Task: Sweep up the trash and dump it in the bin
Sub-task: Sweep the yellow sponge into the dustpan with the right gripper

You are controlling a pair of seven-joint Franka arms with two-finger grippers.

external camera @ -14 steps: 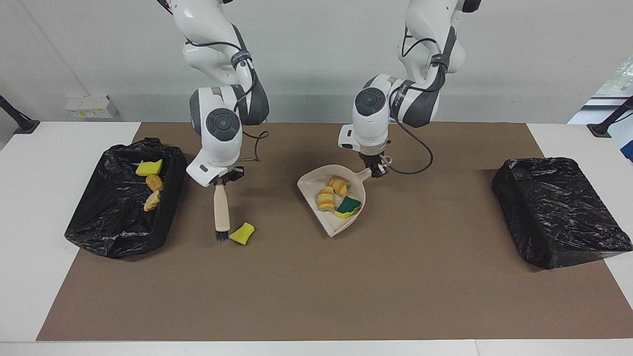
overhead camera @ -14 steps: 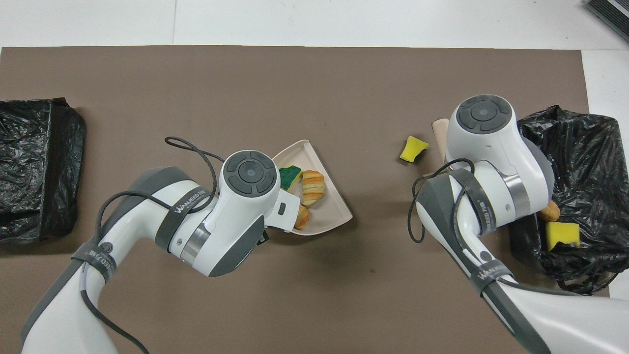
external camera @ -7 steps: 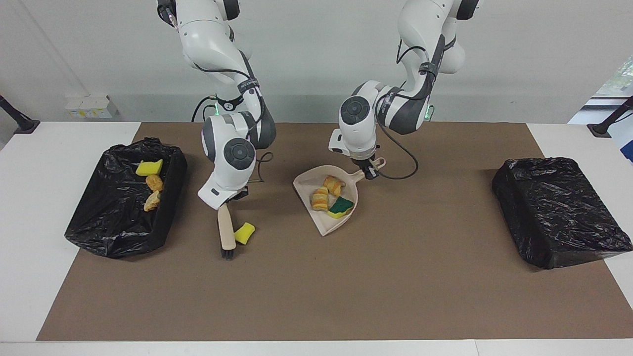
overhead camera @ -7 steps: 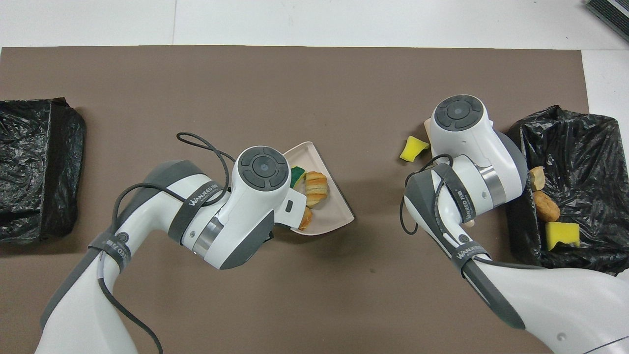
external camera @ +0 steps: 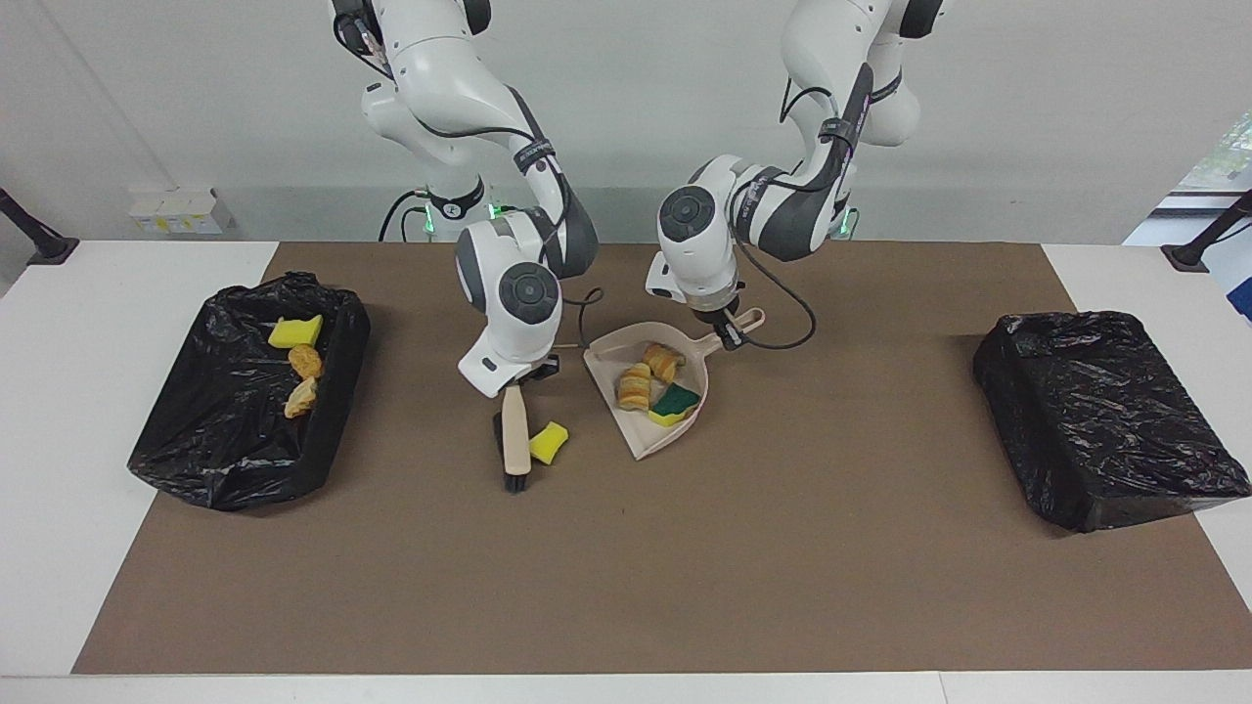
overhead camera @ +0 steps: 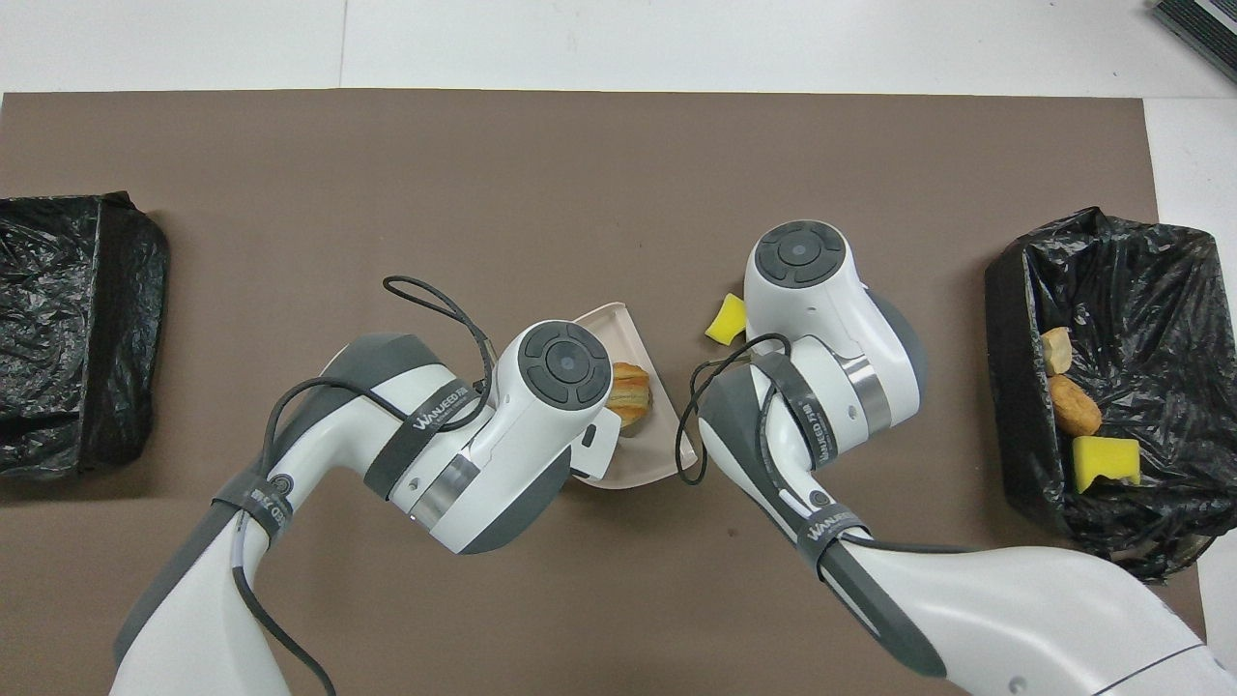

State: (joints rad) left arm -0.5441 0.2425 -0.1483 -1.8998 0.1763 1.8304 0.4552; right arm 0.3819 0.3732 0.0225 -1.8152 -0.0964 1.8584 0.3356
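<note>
The right arm has shifted toward the middle of the facing frame since the earlier frames, carrying the brush closer to the dustpan and pushing the loose sponge along. At frame centre-left, the right end effector is clamped shut on the wooden handle of the brush, whose long axis runs almost straight down the frame, bristles lowest, on the brown mat. A yellow sponge bit touches the brush's side, between it and the dustpan. Just right of centre, the left end effector is closed on the dustpan's handle; the pan's open mouth points down-left toward the sponge bit. Inside lie two bread-like chunks and a green-and-yellow sponge. Three more scraps sit in the open black-lined bin at mid-left; another black-bagged bin stands at mid-right of the worktop.
</note>
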